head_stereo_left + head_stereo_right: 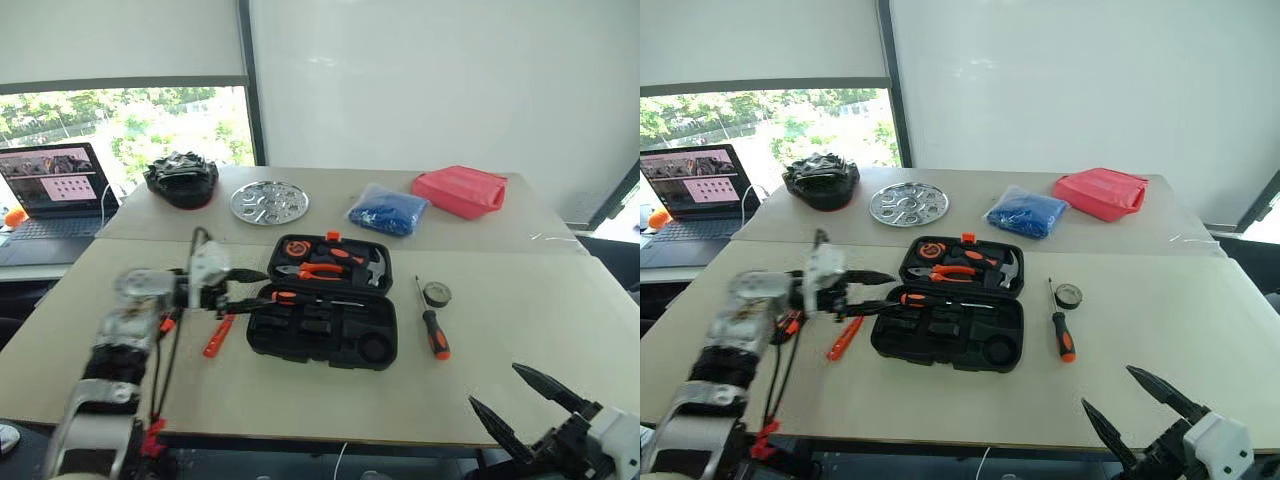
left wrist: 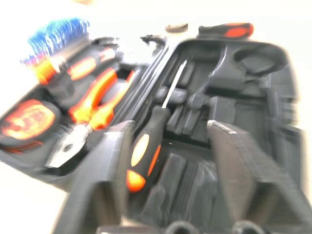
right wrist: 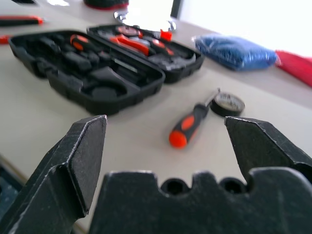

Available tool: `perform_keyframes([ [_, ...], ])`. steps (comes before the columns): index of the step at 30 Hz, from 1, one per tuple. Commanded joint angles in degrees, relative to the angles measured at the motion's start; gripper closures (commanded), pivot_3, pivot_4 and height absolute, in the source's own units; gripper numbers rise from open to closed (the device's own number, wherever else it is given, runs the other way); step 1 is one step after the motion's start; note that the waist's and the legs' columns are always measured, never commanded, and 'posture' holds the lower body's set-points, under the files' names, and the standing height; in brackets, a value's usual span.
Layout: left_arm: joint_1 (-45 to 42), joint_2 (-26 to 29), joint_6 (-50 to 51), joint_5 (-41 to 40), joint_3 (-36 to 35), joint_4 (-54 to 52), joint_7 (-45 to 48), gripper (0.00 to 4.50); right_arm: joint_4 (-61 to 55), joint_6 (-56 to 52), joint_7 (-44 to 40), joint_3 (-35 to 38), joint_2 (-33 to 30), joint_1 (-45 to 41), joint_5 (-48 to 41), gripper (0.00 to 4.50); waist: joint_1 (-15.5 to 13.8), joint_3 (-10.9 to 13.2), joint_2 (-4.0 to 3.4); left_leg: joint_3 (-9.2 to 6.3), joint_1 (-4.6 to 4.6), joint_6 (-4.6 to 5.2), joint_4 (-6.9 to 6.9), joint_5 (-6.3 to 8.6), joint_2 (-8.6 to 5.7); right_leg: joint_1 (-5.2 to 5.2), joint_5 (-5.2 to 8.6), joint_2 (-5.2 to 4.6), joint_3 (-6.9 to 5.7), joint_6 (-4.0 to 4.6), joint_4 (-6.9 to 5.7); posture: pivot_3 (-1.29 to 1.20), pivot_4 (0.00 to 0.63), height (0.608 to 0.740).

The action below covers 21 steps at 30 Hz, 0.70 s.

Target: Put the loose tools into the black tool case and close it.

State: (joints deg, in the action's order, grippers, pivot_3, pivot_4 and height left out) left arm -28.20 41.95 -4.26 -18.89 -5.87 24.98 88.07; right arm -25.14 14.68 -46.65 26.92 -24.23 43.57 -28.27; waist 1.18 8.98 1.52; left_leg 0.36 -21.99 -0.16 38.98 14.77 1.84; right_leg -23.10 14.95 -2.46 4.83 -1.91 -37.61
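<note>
Pale tabletop carries the black tool case (image 1: 322,300) lying open at centre, one screwdriver (image 1: 310,297) already inside, near the wide-open, empty left gripper (image 1: 250,291). At the case's three o'clock a second screwdriver (image 1: 435,328) lies with its long axis toward twelve, tip beside the tape roll (image 1: 437,294). The right gripper (image 1: 528,398), jaws spread wide, is nearer it; an orange tool (image 1: 218,335) at the case's nine o'clock is partly hidden by the left arm.

Our two head eyes look down over the table (image 1: 520,330) from high up. Each wrist eye sits low and close. All of them see the open black tool case (image 1: 325,300).
</note>
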Motion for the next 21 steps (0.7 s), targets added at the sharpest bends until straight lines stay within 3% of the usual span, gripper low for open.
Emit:
perform_keyframes([
  [1,5.4,3.8,1.0,-4.4,-4.6,-2.7,2.5,0.08,-0.3,0.2,2.7,2.4,1.2,2.1,2.4,0.00,-0.2,0.0,0.05,0.00,-0.01,0.00,0.01,0.00,0.01,0.00,0.02,0.00,-0.01,-0.02,0.00,0.00,0.150,0.740],
  [3,8.4,4.9,0.6,-5.3,-6.9,-3.2,1.6,0.08,-2.3,-4.9,7.2,2.4,1.5,2.6,4.7,0.00,-0.4,0.0,0.06,0.02,0.01,-0.02,0.02,-0.01,0.07,-0.01,0.24,0.00,-0.01,-0.33,0.02,0.00,0.150,0.740],
  [7,11.7,4.2,1.5,-7.3,-8.6,-7.3,-0.7,0.08,-9.9,-16.4,12.3,-0.4,-2.5,-3.8,0.2,0.00,-0.4,0.0,0.07,0.04,0.02,-0.06,0.03,-0.05,0.14,-0.03,0.26,-0.04,0.01,-0.31,-0.01,0.00,0.150,0.740],
  [10,13.4,3.3,3.0,-8.6,-7.9,-11.4,-1.5,0.08,-13.3,-29.6,17.8,-2.0,-8.1,-12.9,-2.8,0.00,0.0,0.1,0.11,0.13,0.06,-0.06,0.04,-0.12,0.13,-0.01,0.17,-0.03,0.15,-0.29,-0.02,0.00,0.150,0.740],
  [14,14.4,1.3,5.2,-9.6,-6.6,-16.8,-4.6,0.08,-12.3,-54.4,27.2,-7.9,-16.5,-32.0,-6.3,0.00,0.3,0.1,0.15,0.21,0.06,-0.05,0.02,-0.13,0.10,-0.05,0.01,0.08,0.25,-0.18,-0.03,0.00,0.150,0.740],
  [17,14.7,0.5,6.3,-9.7,-5.8,-19.2,-6.1,0.08,-8.9,-67.3,30.9,-12.5,-18.4,-43.4,-7.3,0.00,0.2,0.1,0.18,0.16,-0.05,-0.04,-0.02,-0.13,0.07,-0.16,-0.10,0.11,0.22,0.05,-0.02,0.00,0.150,0.740],
  [21,15.2,0.2,7.0,-9.8,-5.2,-21.2,-7.5,0.08,-2.5,-75.9,31.9,-18.2,-18.5,-53.0,-5.9,0.00,-0.3,0.1,0.20,0.01,-0.34,0.05,-0.06,-0.07,0.04,-0.34,-0.06,0.11,0.08,0.05,0.15,0.00,0.150,0.740],
])
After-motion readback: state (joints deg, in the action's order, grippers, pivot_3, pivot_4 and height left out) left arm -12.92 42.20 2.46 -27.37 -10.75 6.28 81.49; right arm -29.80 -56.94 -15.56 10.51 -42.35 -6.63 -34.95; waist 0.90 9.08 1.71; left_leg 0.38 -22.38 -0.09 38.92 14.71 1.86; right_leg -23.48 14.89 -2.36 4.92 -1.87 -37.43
